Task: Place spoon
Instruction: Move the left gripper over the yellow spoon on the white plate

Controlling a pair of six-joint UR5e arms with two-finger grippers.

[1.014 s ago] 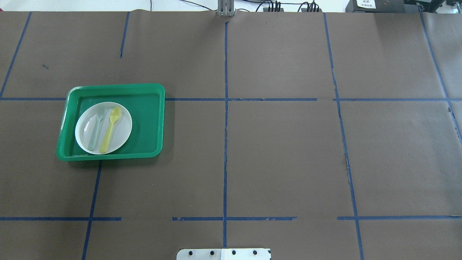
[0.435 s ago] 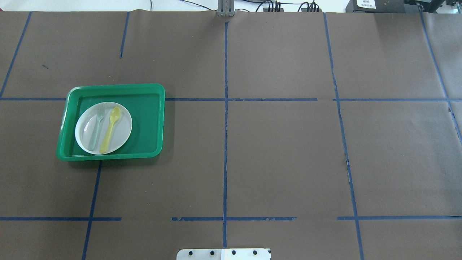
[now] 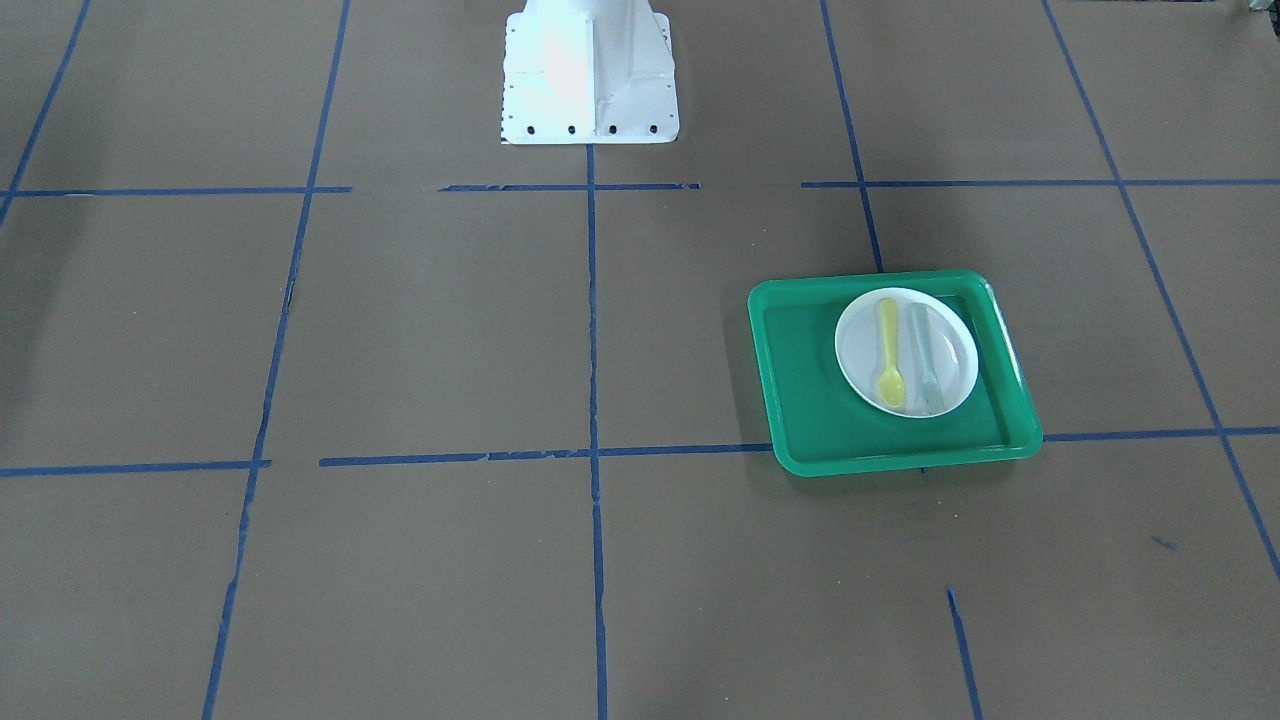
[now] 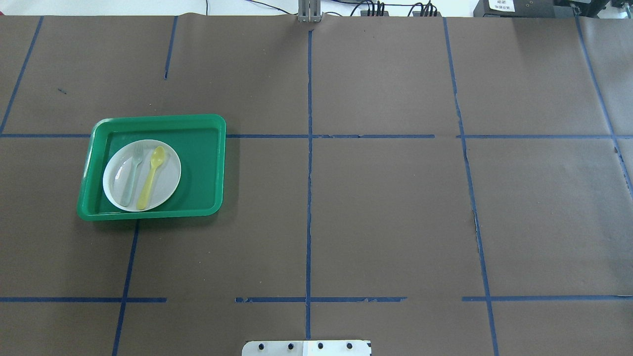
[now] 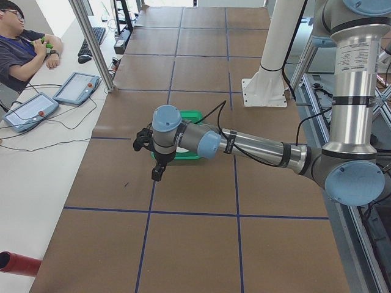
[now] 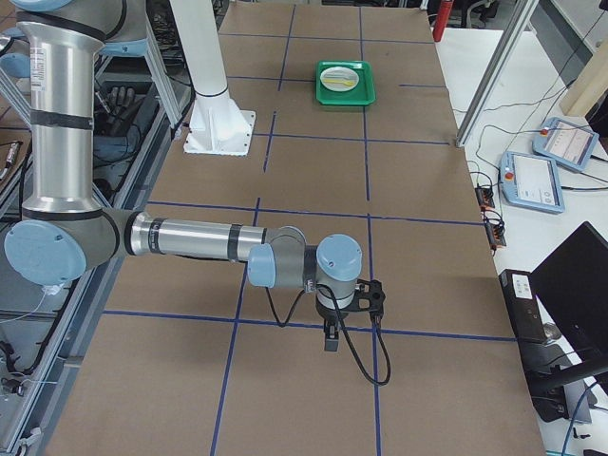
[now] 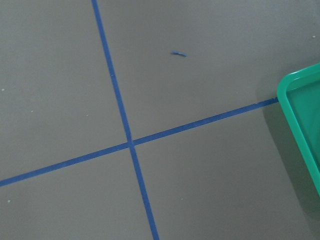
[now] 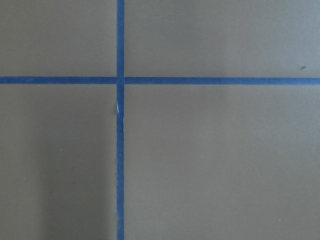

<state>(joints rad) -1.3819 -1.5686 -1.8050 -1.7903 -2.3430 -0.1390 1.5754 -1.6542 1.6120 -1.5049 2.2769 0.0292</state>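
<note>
The pale yellow spoon point(image 4: 151, 175) lies on a white plate point(image 4: 168, 173) next to a grey-green fork point(image 4: 132, 173), inside a green tray point(image 4: 198, 163) on the table's left half. The front-facing view shows the same spoon point(image 3: 889, 365), plate point(image 3: 860, 345) and tray point(image 3: 810, 400). My left gripper point(image 5: 143, 139) hovers above the table beside the tray and shows only in the left side view. My right gripper point(image 6: 366, 296) hovers far from the tray, at the table's right end. I cannot tell whether either is open or shut.
Brown paper with blue tape lines covers the table. The left wrist view shows a corner of the tray point(image 7: 300, 115). The robot's white base point(image 3: 590, 80) stands at the table's edge. An operator point(image 5: 24, 46) sits beyond the far side.
</note>
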